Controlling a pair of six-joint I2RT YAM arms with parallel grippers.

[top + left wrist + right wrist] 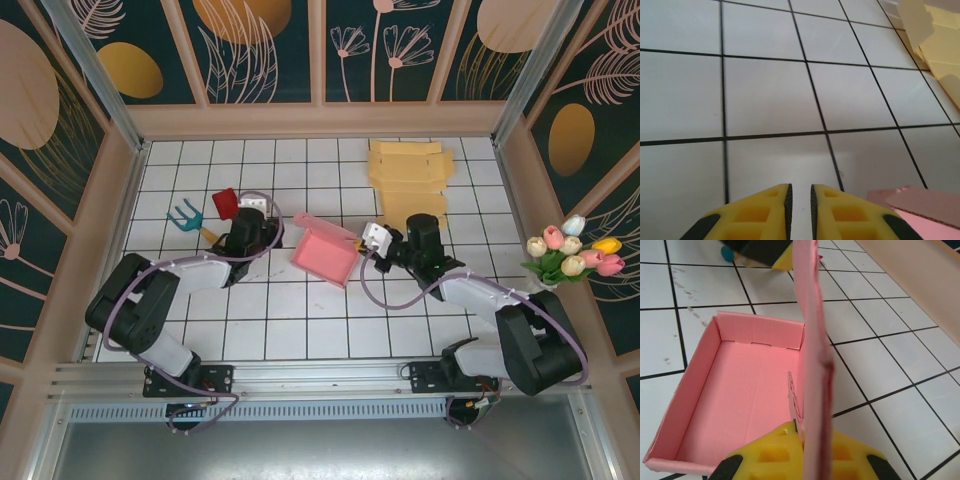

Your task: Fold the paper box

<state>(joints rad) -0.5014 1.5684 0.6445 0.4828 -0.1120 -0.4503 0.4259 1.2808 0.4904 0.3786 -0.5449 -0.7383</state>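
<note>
The pink paper box (322, 255) lies open on the tiled table, its tray facing up. My right gripper (360, 246) is at its right side, shut on a tall pink flap (812, 340) that stands upright along the tray's (740, 385) back wall. The yellow fingers (785, 450) of the right gripper (801, 427) pinch that flap. My left gripper (272, 232) hovers just left of the box. In the left wrist view the left gripper (800, 190) has a narrow gap between its pads, nothing in it, and a pink box corner (920, 205) at lower right.
A stack of flat tan cardboard blanks (410, 180) lies at the back right, and the blanks (940, 50) also appear from the left wrist. A red piece (225, 202) and a teal toy fork (184, 215) sit at the left. Tulips (572, 250) stand by the right wall.
</note>
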